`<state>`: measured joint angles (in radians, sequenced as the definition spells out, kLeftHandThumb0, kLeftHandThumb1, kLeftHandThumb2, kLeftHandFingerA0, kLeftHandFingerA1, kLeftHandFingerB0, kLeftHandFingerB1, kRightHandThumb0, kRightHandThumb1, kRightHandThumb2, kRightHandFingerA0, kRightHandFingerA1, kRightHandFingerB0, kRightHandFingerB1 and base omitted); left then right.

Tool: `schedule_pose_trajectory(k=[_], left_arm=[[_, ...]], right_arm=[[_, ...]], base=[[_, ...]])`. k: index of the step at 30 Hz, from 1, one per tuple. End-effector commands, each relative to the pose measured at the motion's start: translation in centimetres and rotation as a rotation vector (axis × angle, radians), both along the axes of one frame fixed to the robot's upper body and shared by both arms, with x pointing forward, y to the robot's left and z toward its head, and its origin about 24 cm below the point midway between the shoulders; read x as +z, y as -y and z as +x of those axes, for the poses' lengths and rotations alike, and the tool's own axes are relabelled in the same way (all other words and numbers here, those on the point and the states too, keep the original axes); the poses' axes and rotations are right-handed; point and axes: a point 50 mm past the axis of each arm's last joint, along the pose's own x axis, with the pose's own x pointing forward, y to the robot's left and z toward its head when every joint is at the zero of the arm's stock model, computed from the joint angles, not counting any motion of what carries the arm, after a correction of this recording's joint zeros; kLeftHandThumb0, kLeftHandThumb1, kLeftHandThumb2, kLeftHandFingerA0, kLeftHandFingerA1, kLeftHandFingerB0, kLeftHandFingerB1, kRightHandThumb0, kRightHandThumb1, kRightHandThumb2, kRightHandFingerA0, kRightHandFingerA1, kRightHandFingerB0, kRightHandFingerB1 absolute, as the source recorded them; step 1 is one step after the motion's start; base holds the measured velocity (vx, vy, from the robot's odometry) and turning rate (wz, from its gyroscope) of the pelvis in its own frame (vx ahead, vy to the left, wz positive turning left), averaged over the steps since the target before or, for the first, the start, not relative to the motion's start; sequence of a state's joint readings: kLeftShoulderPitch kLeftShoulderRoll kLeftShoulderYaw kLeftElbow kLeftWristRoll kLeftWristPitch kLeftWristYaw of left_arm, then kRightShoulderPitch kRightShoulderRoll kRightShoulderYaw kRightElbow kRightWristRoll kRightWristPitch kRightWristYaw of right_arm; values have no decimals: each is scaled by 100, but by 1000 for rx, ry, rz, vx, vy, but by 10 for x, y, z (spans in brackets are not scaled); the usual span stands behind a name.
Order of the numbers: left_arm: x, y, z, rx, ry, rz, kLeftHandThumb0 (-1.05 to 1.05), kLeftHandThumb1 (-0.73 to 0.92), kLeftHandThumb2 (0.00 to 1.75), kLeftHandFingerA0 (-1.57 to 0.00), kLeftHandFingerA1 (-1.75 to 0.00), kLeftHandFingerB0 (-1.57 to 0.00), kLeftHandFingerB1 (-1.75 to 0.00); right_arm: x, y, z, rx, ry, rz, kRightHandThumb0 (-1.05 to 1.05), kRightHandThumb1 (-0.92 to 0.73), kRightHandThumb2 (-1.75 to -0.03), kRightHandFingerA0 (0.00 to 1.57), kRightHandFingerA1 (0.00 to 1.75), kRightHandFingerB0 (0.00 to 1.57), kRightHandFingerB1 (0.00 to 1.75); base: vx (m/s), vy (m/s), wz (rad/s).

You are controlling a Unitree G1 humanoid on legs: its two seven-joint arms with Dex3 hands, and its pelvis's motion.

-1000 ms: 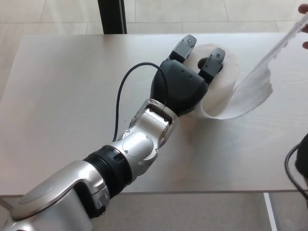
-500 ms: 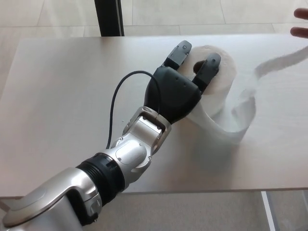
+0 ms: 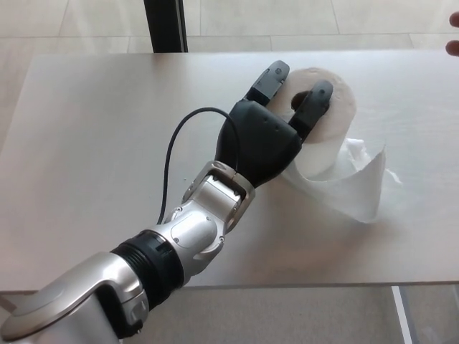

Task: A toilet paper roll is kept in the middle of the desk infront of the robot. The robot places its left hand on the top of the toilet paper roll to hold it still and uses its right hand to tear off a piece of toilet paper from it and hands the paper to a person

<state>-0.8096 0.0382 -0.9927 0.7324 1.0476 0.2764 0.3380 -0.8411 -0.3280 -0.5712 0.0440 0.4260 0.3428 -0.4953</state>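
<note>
The white toilet paper roll [image 3: 333,118] stands on the pale wooden desk [image 3: 100,129], right of the middle. My left hand [image 3: 267,132] lies flat on top of it, palm down; its fingertips [image 3: 318,93] are spread over the core hole and not curled around anything. A loose, crumpled tail of paper [image 3: 356,188] trails from the roll and rests on the desk to its right, still joined to the roll. My right hand does not show.
A person's fingertips [image 3: 452,48] show at the top right edge, away from the paper. A black cable [image 3: 174,154] loops beside my left forearm. A black post [image 3: 165,25] stands behind the desk's far edge. The desk's front edge runs along the bottom.
The paper tail, stretched up toward the top right corner a second ago, has dropped and settled on the desk. The dark shape at the right edge is gone. My left hand stays on the roll.
</note>
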Motion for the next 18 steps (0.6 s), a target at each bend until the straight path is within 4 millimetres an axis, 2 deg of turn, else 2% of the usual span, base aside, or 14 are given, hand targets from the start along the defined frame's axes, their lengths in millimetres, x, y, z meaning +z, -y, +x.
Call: schedule_pose_trajectory(k=[1, 2, 4, 5, 6, 7, 9, 10, 12, 13, 14, 16, 17, 18], left_arm=[[-45, -26, -15, 50, -167, 133, -57, 77, 63, 0, -4, 0, -16], [-44, -25, -15, 46, -181, 122, -57, 65, 80, 0, -2, -1, -12], [-44, -26, -15, 46, -184, 122, -58, 65, 80, 0, -2, -1, -11], [-45, -26, -15, 47, -183, 122, -55, 66, 79, 0, 0, 0, -11], [-45, -26, -15, 48, -182, 123, -55, 66, 79, 0, 0, 0, -11], [-46, -29, -15, 49, -177, 126, -58, 77, 63, 0, -2, 0, -15], [-47, -30, -16, 53, -179, 135, -58, 78, 63, 0, -2, 0, -14], [-46, -30, -16, 57, -184, 137, -57, 66, 80, 0, -2, -1, -12], [-47, -31, -16, 57, -178, 139, -58, 66, 80, 0, -3, -1, -13], [-48, -32, -17, 57, -174, 141, -58, 66, 80, 0, -2, -2, -13], [-48, -32, -17, 58, -176, 147, -62, 67, 82, 0, 0, -2, -9], [-48, -33, -18, 59, -184, 154, -65, 68, 84, 0, 0, -2, -5], [-48, -33, -18, 57, -183, 148, -58, 68, 80, 0, 0, -1, -9], [-48, -32, -18, 54, -186, 139, -58, 77, 63, 0, 0, 0, -14]], right_arm=[[-39, -11, 5, 127, -184, -466, -3, -38, -140, 103, 175, 89, 151], [-53, -9, 10, 155, -254, -484, -2, -46, -126, 131, 147, 108, 130], [-61, -6, 13, 180, -300, -499, 1, -45, -124, 132, 151, 105, 132], [-63, -5, 14, 186, -317, -502, 0, -47, -129, 99, 175, 86, 152], [-66, -3, 15, 195, -342, -504, 0, -47, -129, 99, 175, 86, 152], [-77, 1, 20, 225, -382, -513, 1, -50, -128, 101, 175, 87, 149], [-86, 1, 23, 241, -424, -531, 1, -45, -134, 102, 175, 90, 147], [-96, 1, 27, 250, -493, -560, 1, -41, -139, 102, 175, 91, 147], [-100, -1, 28, 254, -512, -595, 0, -38, -141, 103, 171, 88, 150], [-103, -3, 29, 249, -536, -631, -1, -39, -139, 101, 170, 86, 151], [-108, -5, 32, 230, -592, -700, -4, -46, -128, 99, 168, 83, 150], [-116, -7, 35, 205, -645, -812, -5, -46, -127, 98, 167, 83, 150], [-118, -7, 37, 203, -672, -827, -7, -47, -126, 95, 169, 81, 152], [-120, -7, 38, 193, -682, -843, -7, -44, -127, 93, 170, 81, 152]], base=[[0, 0, 0], [0, 0, 0], [0, 0, 0], [0, 0, 0], [0, 0, 0], [0, 0, 0], [0, 0, 0], [0, 0, 0], [0, 0, 0], [0, 0, 0], [0, 0, 0], [0, 0, 0], [0, 0, 0], [0, 0, 0]])
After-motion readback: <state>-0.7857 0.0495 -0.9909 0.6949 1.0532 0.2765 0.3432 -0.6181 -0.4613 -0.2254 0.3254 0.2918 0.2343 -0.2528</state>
